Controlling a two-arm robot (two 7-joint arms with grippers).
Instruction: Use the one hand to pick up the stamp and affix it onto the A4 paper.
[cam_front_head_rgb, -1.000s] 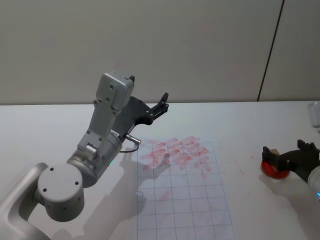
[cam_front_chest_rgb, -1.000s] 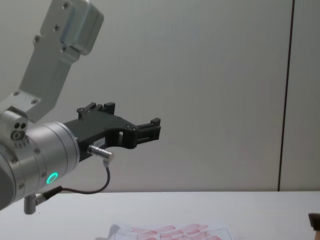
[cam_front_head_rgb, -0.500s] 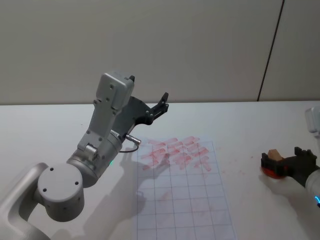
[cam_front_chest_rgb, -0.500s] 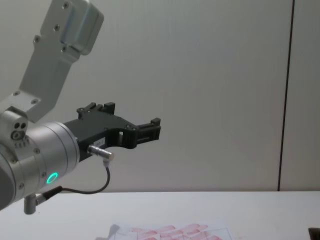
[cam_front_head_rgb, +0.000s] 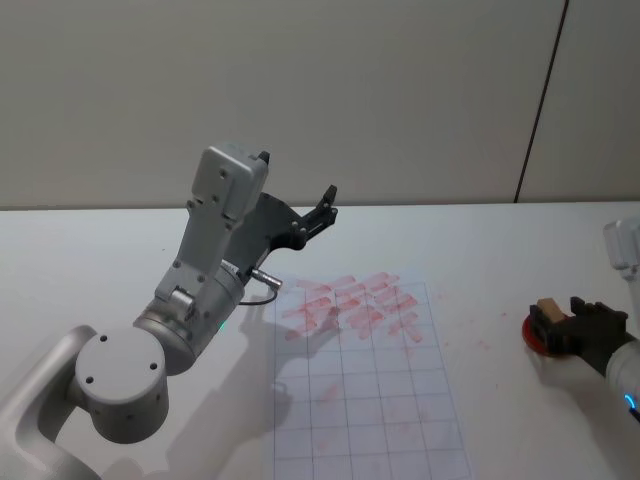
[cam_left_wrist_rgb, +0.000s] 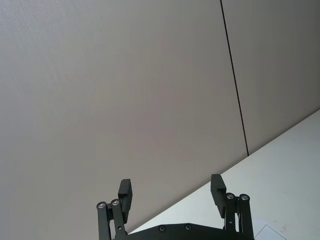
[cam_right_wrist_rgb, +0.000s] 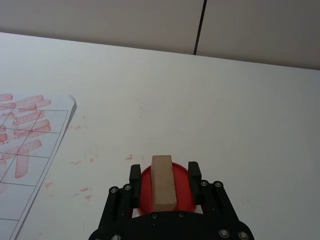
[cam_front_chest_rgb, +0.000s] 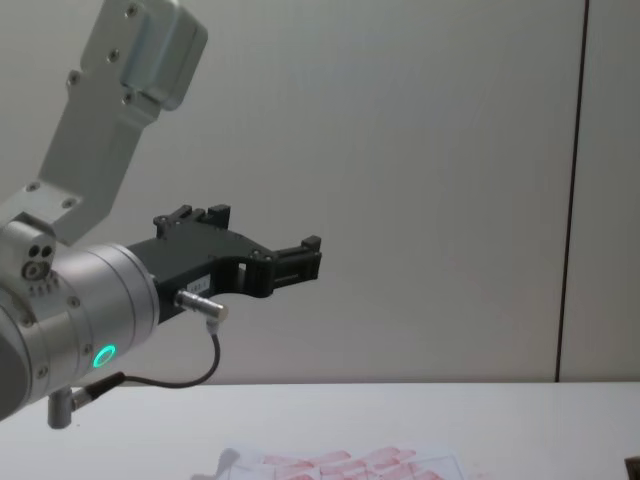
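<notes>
1. White tabletop (cam_front_head_rgb: 480, 250) runs under everything. The A4 paper (cam_front_head_rgb: 370, 390) lies flat on it, w/ thin grid lines across the sheet and red-pink marks (cam_front_head_rgb: 350, 300) bunched in its far rows.
2. Writing: a small white label (cam_front_chest_rgb: 200, 287) sits on the black base of the raised gripper, too small to read. The marks on the paper don't resolve into letters.
3. Left arm (cam_front_head_rgb: 205, 250): its big round joint is nearest, just left of the paper's near-left corner. The forearm climbs up and away from there, w/ a green ring light (cam_front_chest_rgb: 103, 356) lit at the wrist.
4. Right gripper (cam_right_wrist_rgb: 164, 169): well to the right of the paper, approx level w/ the sheet's middle, low over the table and reaching in toward the sheet. Jaws are spread, one each side of the stamp (cam_front_head_rgb: 547, 312), w/ a slim gap on both sides, so not pinching.
5. The stamp stands on a round red pad (cam_front_head_rgb: 533, 337), also right of the paper and well apart from it.
6. Left gripper (cam_left_wrist_rgb: 171, 186): held high beyond the paper's far-left corner, aimed at the wall, jaws spread wide.
7. Beige wall (cam_front_head_rgb: 400, 90) rises beyond the paper's far edge, w/ a dark vertical seam (cam_front_head_rgb: 542, 100) off to the right.
</notes>
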